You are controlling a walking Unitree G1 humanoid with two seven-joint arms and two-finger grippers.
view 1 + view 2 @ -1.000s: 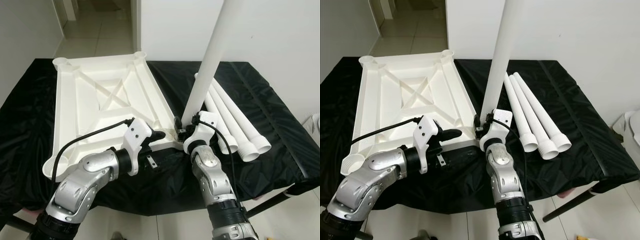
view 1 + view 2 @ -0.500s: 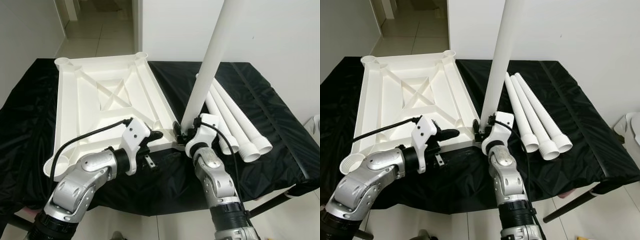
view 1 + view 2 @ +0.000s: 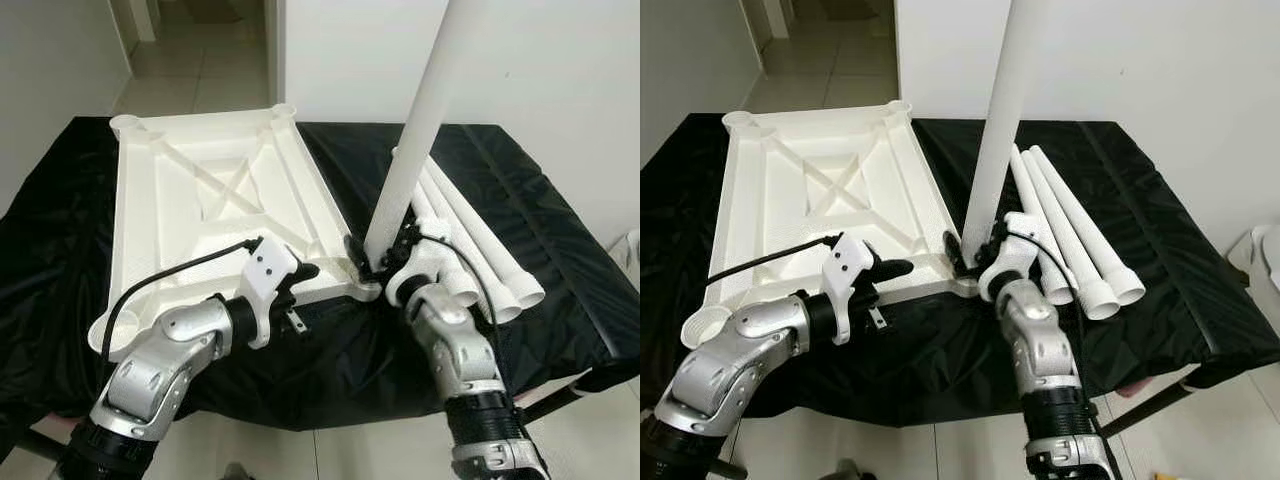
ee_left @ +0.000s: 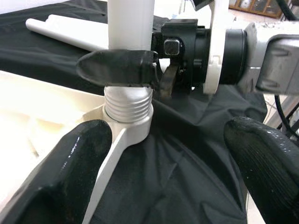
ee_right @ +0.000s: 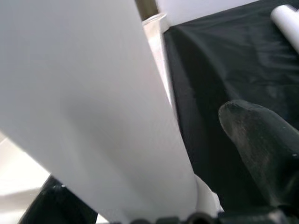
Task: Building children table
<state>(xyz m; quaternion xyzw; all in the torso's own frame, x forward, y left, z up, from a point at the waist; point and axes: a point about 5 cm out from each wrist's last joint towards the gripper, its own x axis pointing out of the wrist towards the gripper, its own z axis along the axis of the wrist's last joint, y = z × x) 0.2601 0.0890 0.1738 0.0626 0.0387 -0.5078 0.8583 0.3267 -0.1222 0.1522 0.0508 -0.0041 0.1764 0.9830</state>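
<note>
The white table top [image 3: 200, 200] lies upside down on the black-covered table. A long white leg [image 3: 420, 120] stands nearly upright in the near right corner socket, its threaded end [image 4: 128, 109] partly out of the socket. My right gripper [image 3: 375, 262] is open around the leg just above the threads, and one finger [image 5: 257, 140] presses its side. My left gripper [image 3: 305, 272] is open at the top's front edge, just left of that corner, with its fingers [image 4: 79, 154] spread wide and touching nothing.
Three spare white legs [image 3: 1070, 230] lie side by side on the black cloth [image 3: 560, 250] right of the standing leg. A white wall rises behind the table, and a tiled doorway [image 3: 200, 40] opens at the back left. The table's front edge is close to me.
My right forearm has swung out to the right while the gripper is open around the leg, turning around it. The left gripper has hardly moved.
</note>
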